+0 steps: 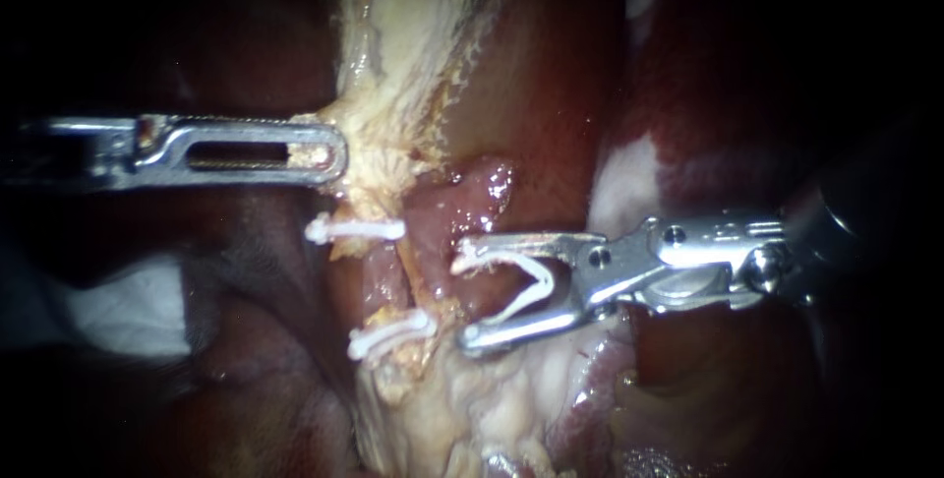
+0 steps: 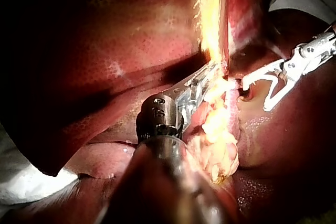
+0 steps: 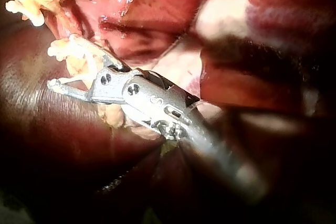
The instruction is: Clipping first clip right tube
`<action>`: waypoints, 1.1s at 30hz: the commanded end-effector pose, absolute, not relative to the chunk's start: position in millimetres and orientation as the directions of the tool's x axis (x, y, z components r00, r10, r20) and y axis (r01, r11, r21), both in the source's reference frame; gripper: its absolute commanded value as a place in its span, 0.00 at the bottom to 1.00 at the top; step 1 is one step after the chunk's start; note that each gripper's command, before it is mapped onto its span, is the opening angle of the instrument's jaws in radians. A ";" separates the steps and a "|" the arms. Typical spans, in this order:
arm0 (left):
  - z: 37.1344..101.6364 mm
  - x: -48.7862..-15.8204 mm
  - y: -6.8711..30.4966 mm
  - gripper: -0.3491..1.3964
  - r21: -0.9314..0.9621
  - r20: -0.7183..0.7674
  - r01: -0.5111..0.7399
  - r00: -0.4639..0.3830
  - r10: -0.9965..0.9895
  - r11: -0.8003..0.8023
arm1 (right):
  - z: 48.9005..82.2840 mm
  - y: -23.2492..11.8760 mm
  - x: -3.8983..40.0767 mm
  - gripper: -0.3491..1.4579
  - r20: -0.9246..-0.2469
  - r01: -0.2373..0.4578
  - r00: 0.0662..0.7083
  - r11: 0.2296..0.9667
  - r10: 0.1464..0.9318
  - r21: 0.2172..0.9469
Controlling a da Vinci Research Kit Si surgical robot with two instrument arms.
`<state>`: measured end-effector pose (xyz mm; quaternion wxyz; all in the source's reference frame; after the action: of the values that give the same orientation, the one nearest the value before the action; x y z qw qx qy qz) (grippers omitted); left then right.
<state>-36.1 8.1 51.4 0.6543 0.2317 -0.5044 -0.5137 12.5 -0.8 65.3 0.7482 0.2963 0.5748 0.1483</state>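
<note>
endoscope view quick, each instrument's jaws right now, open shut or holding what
Left instrument: jaws shut on pale yellow fatty tissue.
Right instrument: jaws spread but holding a white V-shaped plastic clip between them.

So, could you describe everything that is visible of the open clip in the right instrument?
The open clip is white and looks like plastic. It forms a V: two thin curved arms joined at the back. Each arm lies against one side of the right instrument's pincer, which holds it spread wide. Its mouth faces the reddish tissue, and the upper tip seems to touch it.
</note>
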 end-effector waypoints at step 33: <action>50.2 -36.8 7.2 0.00 0.823 0.421 0.434 -0.034 -0.907 0.366 | 70.7 -0.2 16.8 0.52 -0.758 0.130 0.306 0.764 0.575 0.632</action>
<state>-36.8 7.2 50.1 0.6545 0.2342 -0.5046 -0.5121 16.9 -0.2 70.7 0.7464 0.3094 0.5698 0.1498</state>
